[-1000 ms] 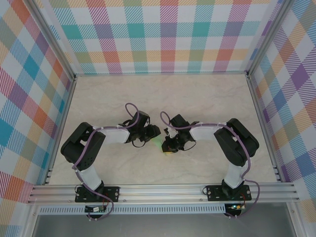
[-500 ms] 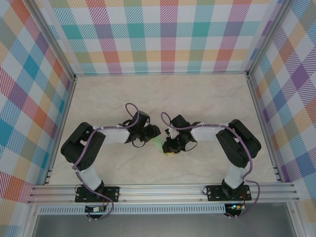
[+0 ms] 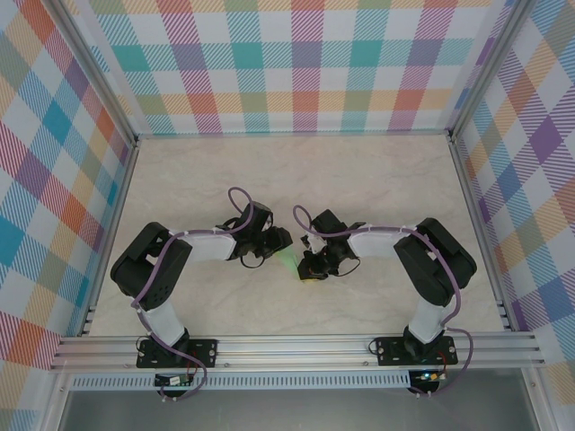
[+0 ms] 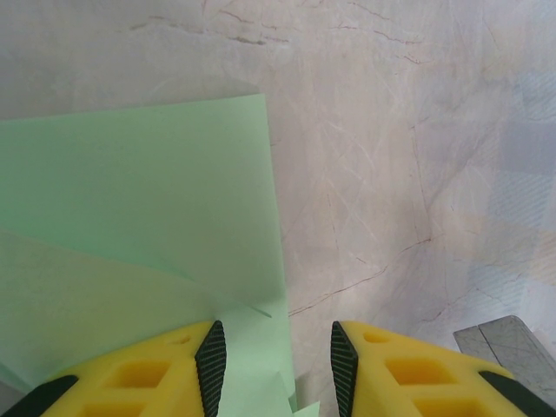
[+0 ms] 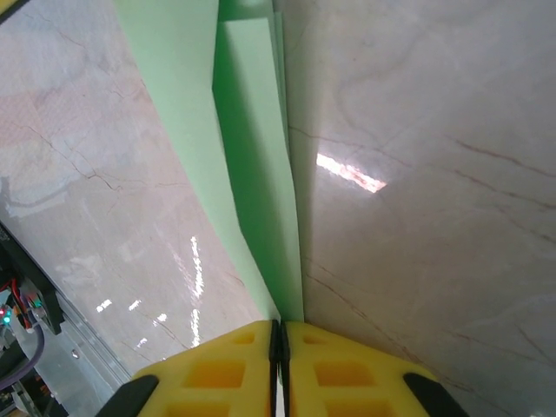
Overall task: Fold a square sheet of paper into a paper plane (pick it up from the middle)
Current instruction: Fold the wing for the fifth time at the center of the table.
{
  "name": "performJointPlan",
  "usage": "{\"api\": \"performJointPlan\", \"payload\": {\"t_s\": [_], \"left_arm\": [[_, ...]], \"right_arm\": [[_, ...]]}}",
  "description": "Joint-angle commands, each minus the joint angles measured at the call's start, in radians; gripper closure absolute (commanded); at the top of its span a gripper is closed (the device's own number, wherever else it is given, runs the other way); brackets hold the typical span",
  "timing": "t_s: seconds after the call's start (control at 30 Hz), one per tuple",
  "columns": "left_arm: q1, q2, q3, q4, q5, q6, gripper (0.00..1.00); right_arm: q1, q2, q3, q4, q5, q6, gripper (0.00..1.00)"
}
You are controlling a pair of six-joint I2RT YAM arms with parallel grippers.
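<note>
**Top external view.** Marble-patterned worktop (image 3: 377, 180) with checked walls on three sides. The two arms bend inward and meet midway between the left and right edges, somewhat nearer the near edge than the far one. Sheet of paper (image 3: 287, 260): a pale green patch on the worktop between the two gripper heads. Left gripper (image 3: 277, 242) sits at its left and far side, right gripper (image 3: 308, 269) at its right and near side. The gap of either gripper is too small to read from here.

**Left wrist view.** Left gripper (image 4: 278, 365): yellow fingers part-way apart with a clear gap between them. Sheet of paper (image 4: 139, 191) lies flat on the worktop (image 4: 391, 156). Its right edge runs down into the gap, and one diagonal fold line crosses its lower part. Nothing is clamped.

**Right wrist view.** Right gripper (image 5: 278, 347): yellow fingers pressed together, nipping the sheet of paper (image 5: 252, 174) at a narrow end. The paper runs away from the fingers as a long folded strip with layered edges, over the worktop (image 5: 417, 174).
</note>
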Motion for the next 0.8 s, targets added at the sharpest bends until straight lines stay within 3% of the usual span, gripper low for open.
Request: {"api": "performJointPlan", "payload": {"t_s": [0.0,0.3,0.47,0.6,0.77], "left_arm": [[-0.003,0.022,0.007,-0.069,-0.025,0.02,0.6],[-0.003,0.023,0.012,-0.073,-0.024,0.021,0.6],[-0.003,0.025,0.009,-0.076,-0.025,0.021,0.6],[-0.003,0.023,0.01,-0.078,-0.027,0.022,0.6],[-0.001,0.025,0.012,-0.082,-0.027,0.026,0.6]], "right_arm": [[0.006,-0.021,-0.022,-0.068,0.009,-0.029,0.84],[0.006,-0.024,-0.022,-0.09,0.026,-0.034,0.87],[0.006,-0.02,-0.022,-0.094,0.036,-0.034,0.94],[0.006,-0.015,-0.027,-0.088,0.026,-0.028,0.88],[0.005,-0.032,-0.031,-0.094,0.029,-0.036,0.89]]}}
